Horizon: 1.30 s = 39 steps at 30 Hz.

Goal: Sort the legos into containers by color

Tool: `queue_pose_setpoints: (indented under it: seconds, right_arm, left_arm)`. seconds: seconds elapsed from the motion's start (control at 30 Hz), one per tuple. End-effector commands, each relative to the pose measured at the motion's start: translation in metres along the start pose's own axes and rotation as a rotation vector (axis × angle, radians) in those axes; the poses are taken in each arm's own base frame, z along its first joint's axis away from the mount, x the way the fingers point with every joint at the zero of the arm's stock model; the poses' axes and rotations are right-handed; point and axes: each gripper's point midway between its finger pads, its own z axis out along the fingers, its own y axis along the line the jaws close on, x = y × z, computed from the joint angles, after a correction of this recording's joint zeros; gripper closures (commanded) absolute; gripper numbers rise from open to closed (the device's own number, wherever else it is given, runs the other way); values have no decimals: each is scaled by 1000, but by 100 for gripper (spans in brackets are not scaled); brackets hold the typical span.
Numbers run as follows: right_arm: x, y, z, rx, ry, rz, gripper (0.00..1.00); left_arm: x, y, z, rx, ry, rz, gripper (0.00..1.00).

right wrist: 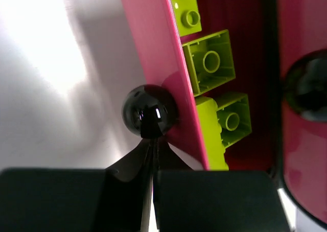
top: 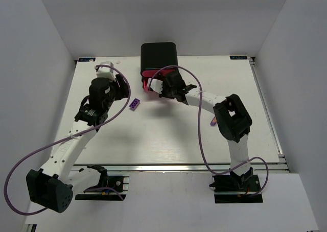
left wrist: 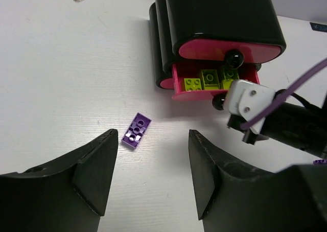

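A purple lego (left wrist: pixel 136 131) lies studs-down on the white table, also in the top view (top: pixel 135 104). My left gripper (left wrist: pixel 153 170) hovers high above the table, open, with nothing between its fingers. The black cabinet (top: pixel 159 53) stands at the back. Its middle pink drawer (left wrist: pixel 176 86) is pulled out and holds lime legos (left wrist: pixel 209 78). My right gripper (right wrist: pixel 152 140) is shut, its joined tips touching the black knob (right wrist: pixel 148 111) on that drawer's front (right wrist: pixel 153 43), not around it. Lime legos (right wrist: pixel 209 61) show inside the drawer.
A higher drawer with its own knob (left wrist: pixel 234 58) is shut above the open one. The right arm (top: pixel 232 117) reaches across the table's middle toward the cabinet. Purple cables loop over both arms. White walls close in on the table on both sides.
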Motion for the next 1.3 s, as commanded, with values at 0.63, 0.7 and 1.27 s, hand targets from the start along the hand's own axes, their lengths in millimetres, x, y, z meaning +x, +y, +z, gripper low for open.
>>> queue_pose_setpoints:
  seconds: [0.63,0.7,1.27]
  right_arm:
    - [-30,-11,-27,38,-89,164,100]
    - [-52,0,-67,-15,-190,255,94]
    - [-40,19,-229,-324,-521,955,83]
  left_arm:
    - [22,-46,5,272,58,-24,66]
    - [35,-57,9,337,98,-41,79]
    - [118,-85,124,378,195,-287,37]
